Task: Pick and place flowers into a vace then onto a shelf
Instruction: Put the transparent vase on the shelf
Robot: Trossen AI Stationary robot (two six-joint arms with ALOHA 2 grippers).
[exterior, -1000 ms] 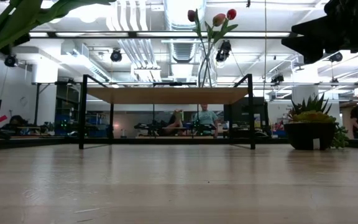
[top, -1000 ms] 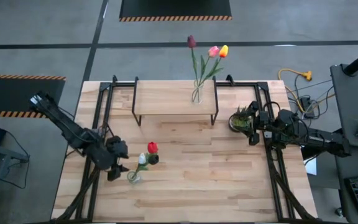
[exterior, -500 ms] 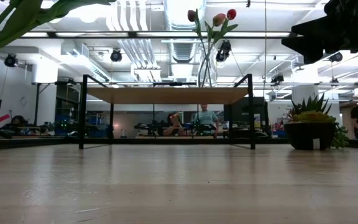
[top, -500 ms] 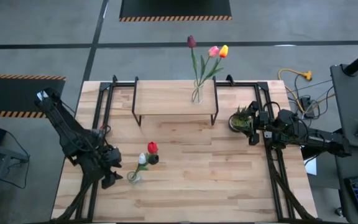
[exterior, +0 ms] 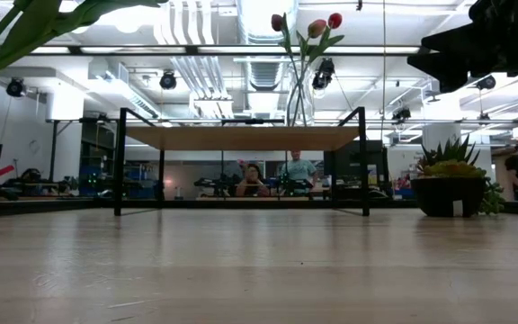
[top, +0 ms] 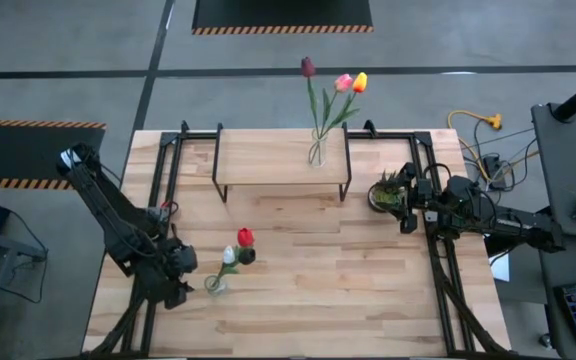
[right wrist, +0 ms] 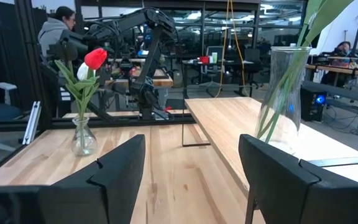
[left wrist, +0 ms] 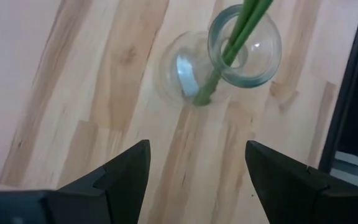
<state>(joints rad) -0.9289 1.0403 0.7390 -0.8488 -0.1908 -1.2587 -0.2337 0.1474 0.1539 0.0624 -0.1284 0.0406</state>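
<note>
While the left gripper [top: 173,283] hangs with its fingers apart over the table's [top: 368,290] near-left part, just beside a small round glass vase [top: 214,284], its wrist view alone looks down the vase's mouth at green stems inside. From above, that vase carries a red [top: 245,237] and a white tulip [top: 229,255]. The right gripper [top: 405,200], fingers also spread and holding nothing, waits beside a potted plant [top: 386,192] at the right edge; its wrist view shows a person beyond the table. A taller vase [top: 316,150] with maroon, pink and orange-yellow tulips [top: 346,82] stands on the shelf [top: 268,160]. Against a second earlier, the left gripper has come down and shifted slightly toward the table's near-left edge, still beside the small vase; the right arm has not moved
</note>
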